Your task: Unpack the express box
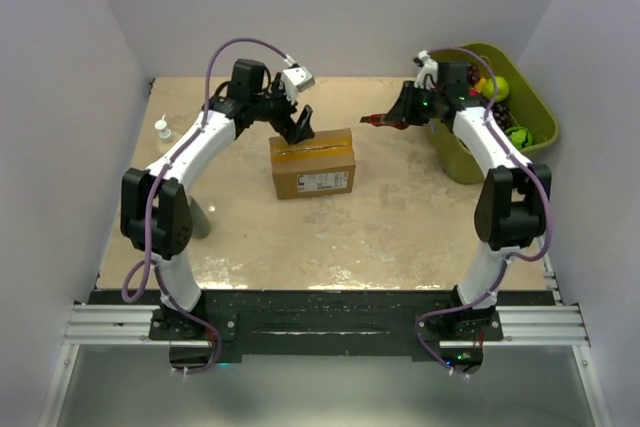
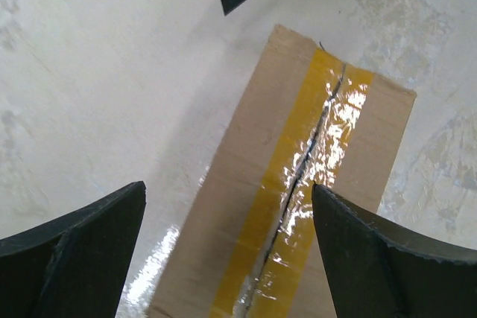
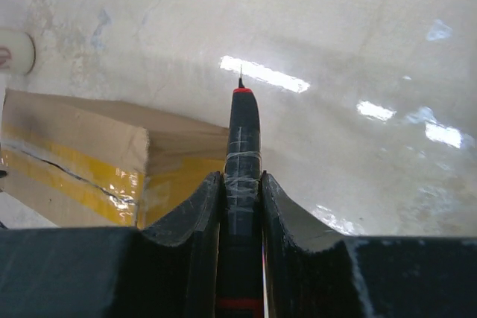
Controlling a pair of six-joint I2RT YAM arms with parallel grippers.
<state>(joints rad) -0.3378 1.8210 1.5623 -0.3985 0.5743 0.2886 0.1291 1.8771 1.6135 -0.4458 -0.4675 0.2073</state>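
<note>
The express box (image 1: 312, 165) is a brown carton in the middle of the table, with a white label on its near side. Yellowish tape (image 2: 313, 161) runs along its top, and a dark slit follows the seam; the flaps lie flat. My left gripper (image 1: 297, 125) hovers open over the box's far left end, and in the left wrist view the left gripper (image 2: 228, 188) straddles the taped seam without touching it. My right gripper (image 1: 395, 117) stays to the right of the box, shut on a black and red utility knife (image 3: 242, 124) whose tip points toward the box (image 3: 74, 147).
A green bin (image 1: 530, 107) with balls and other items stands at the far right, behind my right arm. A small white bottle (image 1: 162, 130) stands at the far left of the table. White walls close in the table on three sides.
</note>
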